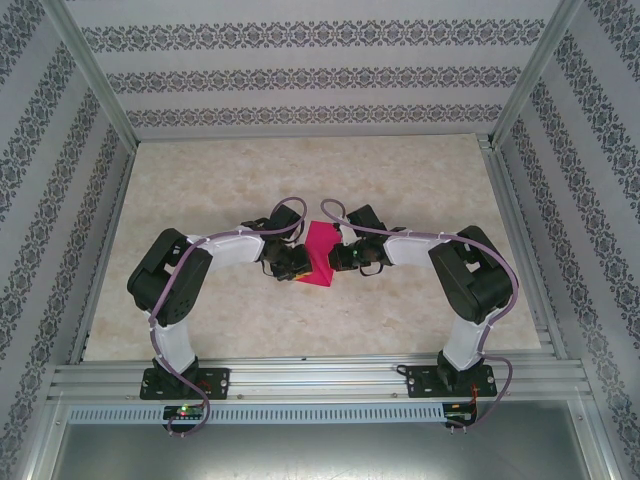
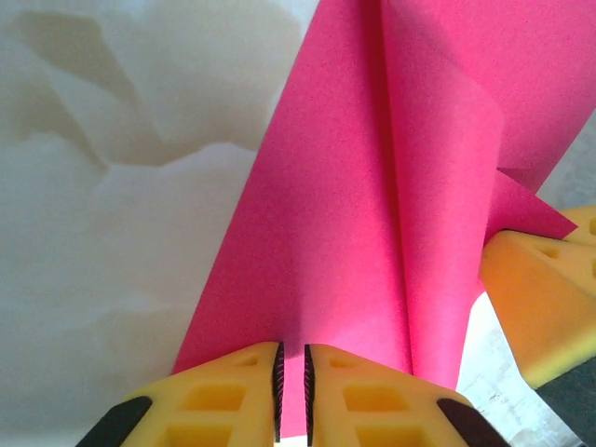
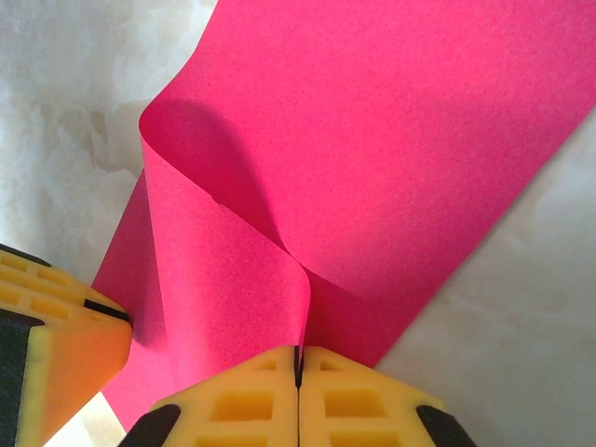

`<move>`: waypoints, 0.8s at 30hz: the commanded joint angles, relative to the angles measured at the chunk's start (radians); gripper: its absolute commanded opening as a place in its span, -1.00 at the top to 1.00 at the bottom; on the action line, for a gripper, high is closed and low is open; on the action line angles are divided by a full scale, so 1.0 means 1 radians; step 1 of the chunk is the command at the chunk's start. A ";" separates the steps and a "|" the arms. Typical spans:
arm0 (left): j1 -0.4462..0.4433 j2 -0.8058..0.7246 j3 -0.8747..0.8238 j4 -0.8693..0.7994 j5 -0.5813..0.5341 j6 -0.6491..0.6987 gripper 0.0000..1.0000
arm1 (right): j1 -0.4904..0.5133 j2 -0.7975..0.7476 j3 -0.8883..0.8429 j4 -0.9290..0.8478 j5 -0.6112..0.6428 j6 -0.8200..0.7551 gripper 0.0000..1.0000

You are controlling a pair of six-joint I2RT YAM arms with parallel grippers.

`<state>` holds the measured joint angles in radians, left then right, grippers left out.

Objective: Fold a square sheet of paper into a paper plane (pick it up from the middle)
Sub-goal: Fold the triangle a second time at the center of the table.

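Magenta paper sheet (image 1: pixel 322 258), curled with one lengthwise crease, over a pale marbled surface (image 1: pixel 420 180); right hand pinches it, left hand (image 2: pixel 291 363) is slightly open over it.

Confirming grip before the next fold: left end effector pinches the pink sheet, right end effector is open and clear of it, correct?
No: the right end effector is shut on the pink sheet, as the right wrist view shows. The left end effector does not pinch it.
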<state>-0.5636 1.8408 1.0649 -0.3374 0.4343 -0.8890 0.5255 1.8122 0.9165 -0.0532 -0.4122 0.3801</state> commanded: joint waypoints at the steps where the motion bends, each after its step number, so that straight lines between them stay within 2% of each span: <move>1: -0.009 -0.054 0.022 -0.032 -0.053 0.017 0.63 | -0.007 0.035 0.004 -0.050 0.022 -0.029 0.86; 4: 0.003 -0.100 0.016 0.004 -0.061 -0.015 0.69 | -0.007 0.036 0.004 -0.049 0.024 -0.029 0.86; 8: 0.030 -0.118 -0.006 0.140 -0.011 -0.072 1.00 | -0.007 0.042 0.006 -0.048 0.023 -0.028 0.86; 15: 0.047 -0.005 -0.016 0.410 0.139 -0.190 1.00 | -0.007 0.049 0.007 -0.051 0.023 -0.028 0.86; 24: 0.047 0.030 -0.046 0.452 0.133 -0.202 1.00 | -0.007 0.050 0.008 -0.055 0.026 -0.027 0.86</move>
<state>-0.5217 1.8656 1.0355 0.0513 0.5507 -1.0710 0.5255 1.8187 0.9215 -0.0532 -0.4126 0.3672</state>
